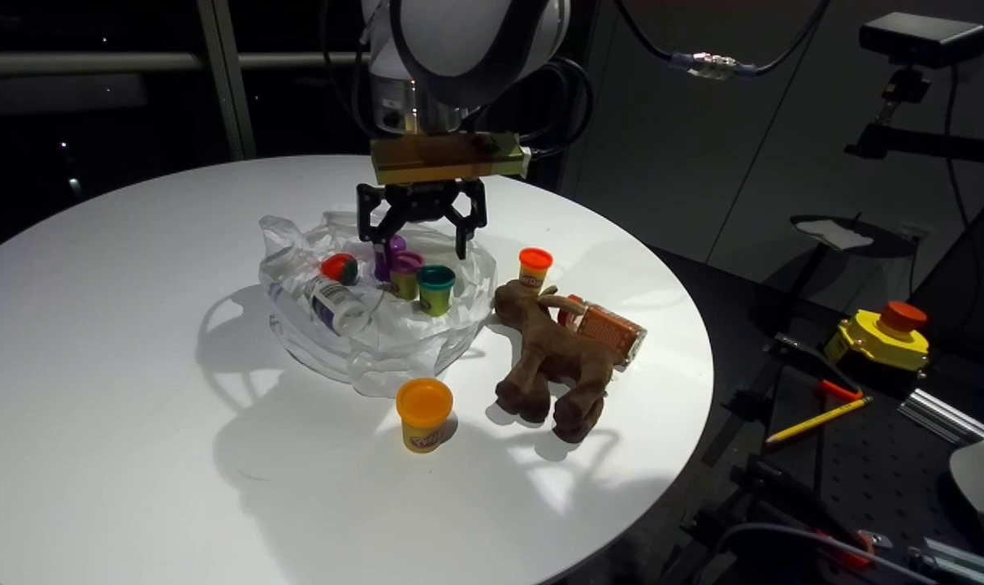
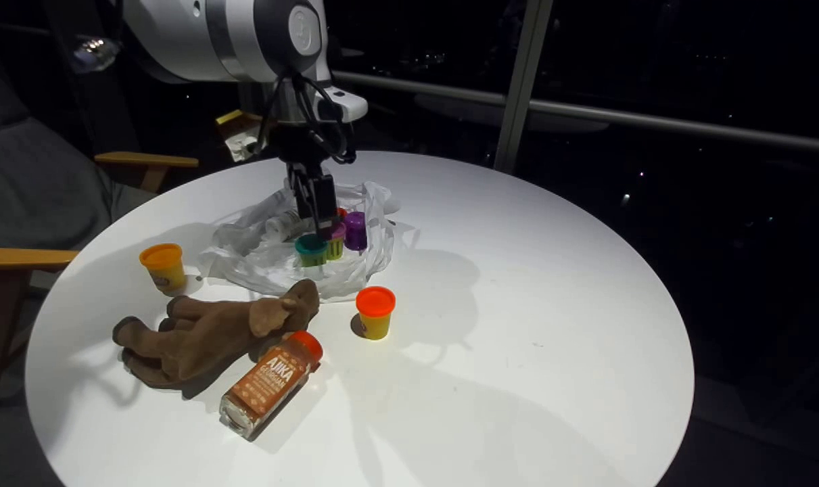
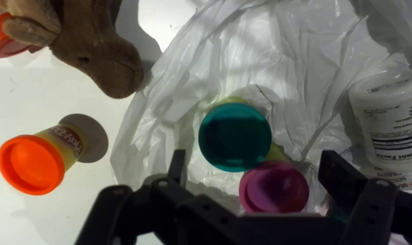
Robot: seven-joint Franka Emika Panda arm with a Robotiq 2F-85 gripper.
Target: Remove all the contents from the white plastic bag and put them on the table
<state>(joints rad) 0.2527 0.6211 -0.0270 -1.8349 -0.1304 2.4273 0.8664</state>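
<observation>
The white plastic bag lies spread open on the round table. On it stand a teal-lidded tub, a pink-lidded tub and a purple item. A red strawberry-like item and a white bottle lie there too. My gripper is open and empty, pointing down over the bag. In the wrist view, the pink lid shows between the open fingers, nearer the right one. The teal lid is just ahead, touching or overlapping the pink lid.
On the table outside the bag are an orange-lidded tub, a red-orange-lidded tub, a brown plush animal and a spice jar. The plush's head is close to the bag's edge.
</observation>
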